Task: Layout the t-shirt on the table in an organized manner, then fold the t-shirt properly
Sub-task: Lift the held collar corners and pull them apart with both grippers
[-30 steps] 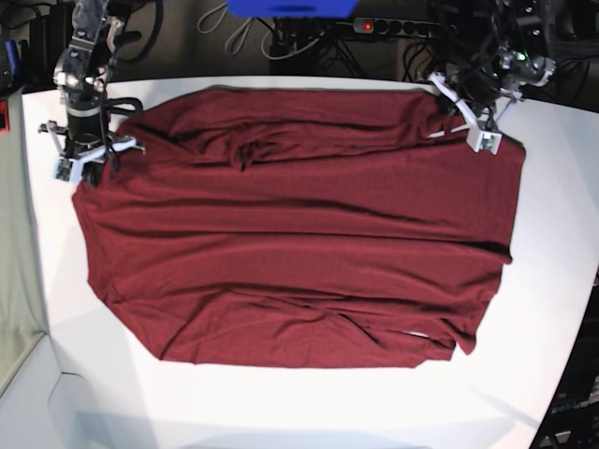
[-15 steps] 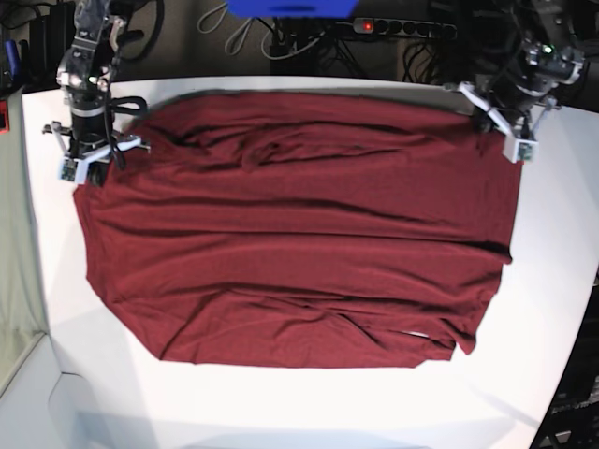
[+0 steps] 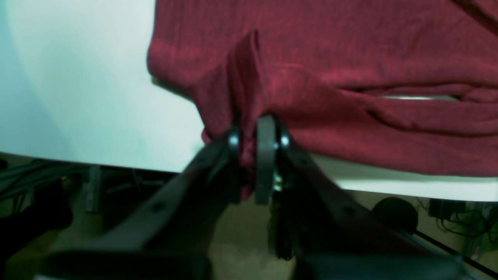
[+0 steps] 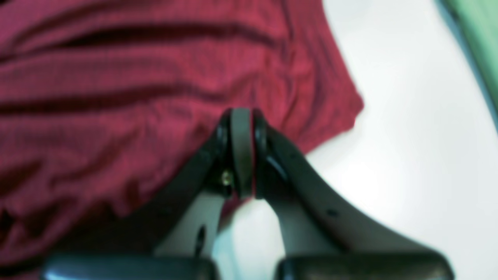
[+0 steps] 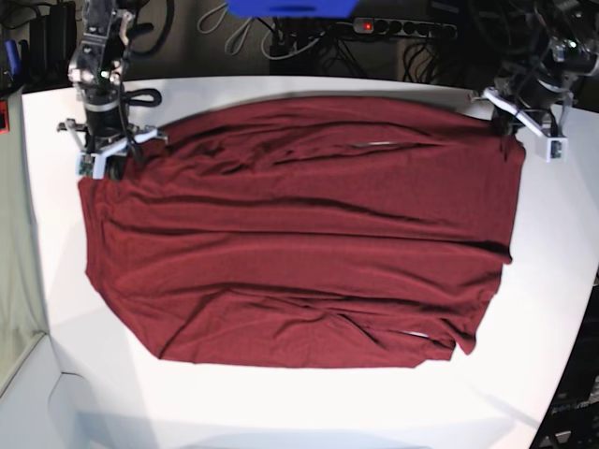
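Since the frame a second earlier, only the left arm has drawn outward: the left end effector (image 5: 524, 117) has gone from over the shirt's far corner to the desk's far right corner in the base view, and the right end effector (image 5: 105, 154) has shifted slightly toward the middle. The maroon t-shirt (image 5: 299, 234) has been pulled wider along its far edge; the bunched folds near the top centre are now flatter and stretched.

T-shirt: spread flat over the middle of the white desk, long shallow creases running side to side, near hem rumpled at the right in the base view.

Left end effector (image 3: 255, 155): jaws nearly closed, pinching a tented ridge of the t-shirt (image 3: 330, 77) at the desk edge; fabric hangs between the pads (image 3: 265, 155).

Right end effector (image 4: 241, 151): jaws fully together on a thin layer of the t-shirt (image 4: 136, 97) near its corner, white desk (image 4: 408, 136) beside it.

A power strip (image 5: 402, 28) with a red light lies beyond the desk.
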You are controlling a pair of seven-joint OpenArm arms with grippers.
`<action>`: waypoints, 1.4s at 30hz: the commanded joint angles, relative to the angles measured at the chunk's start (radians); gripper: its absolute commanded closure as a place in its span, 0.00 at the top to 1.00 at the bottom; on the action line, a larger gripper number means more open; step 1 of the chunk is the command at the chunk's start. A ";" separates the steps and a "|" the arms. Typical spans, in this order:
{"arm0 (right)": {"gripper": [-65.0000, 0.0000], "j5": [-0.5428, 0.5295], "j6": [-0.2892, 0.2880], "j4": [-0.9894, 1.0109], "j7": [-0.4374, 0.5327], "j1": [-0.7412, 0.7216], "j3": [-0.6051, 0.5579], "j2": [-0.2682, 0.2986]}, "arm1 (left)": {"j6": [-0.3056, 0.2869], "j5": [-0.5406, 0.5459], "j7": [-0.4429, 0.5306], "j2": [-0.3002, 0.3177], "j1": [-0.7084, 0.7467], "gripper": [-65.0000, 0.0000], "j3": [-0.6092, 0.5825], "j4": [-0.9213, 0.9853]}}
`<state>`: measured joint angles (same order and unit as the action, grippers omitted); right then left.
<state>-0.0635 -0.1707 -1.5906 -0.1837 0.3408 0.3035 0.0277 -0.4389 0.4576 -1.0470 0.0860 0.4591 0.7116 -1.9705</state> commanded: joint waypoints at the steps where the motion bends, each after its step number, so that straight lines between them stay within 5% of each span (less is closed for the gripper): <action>1: 0.00 -0.002 0.000 -0.024 0.025 0.005 -0.007 0.008 | -0.001 0.011 0.015 0.008 0.004 0.00 0.004 -0.005; 4: 0.02 -0.006 0.000 -0.026 0.025 0.020 -0.019 0.004 | -0.001 0.011 0.015 0.010 0.002 0.00 0.004 0.033; 12: 0.33 -0.009 0.000 -0.123 0.025 0.085 -0.019 -0.041 | -0.001 0.013 0.015 0.005 0.000 0.00 -0.023 0.107; 26: 0.37 -0.008 0.000 -0.185 0.025 0.235 -0.192 -0.071 | -0.001 0.013 0.015 0.010 0.002 0.00 -0.048 0.110; 34: 0.62 -0.008 0.000 -0.138 0.025 0.234 -0.189 -0.071 | -0.001 0.013 0.018 0.010 0.007 0.00 -0.053 0.110; 42: 0.65 -0.003 0.000 -0.107 0.025 0.225 -0.194 -0.068 | -0.001 0.013 0.020 0.010 0.008 0.00 -0.046 0.110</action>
<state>-0.0601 -0.1677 -1.6875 -0.1623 0.5640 0.1101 -0.0463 -0.4385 0.4610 -1.0431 0.0856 0.4625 0.6586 -1.8454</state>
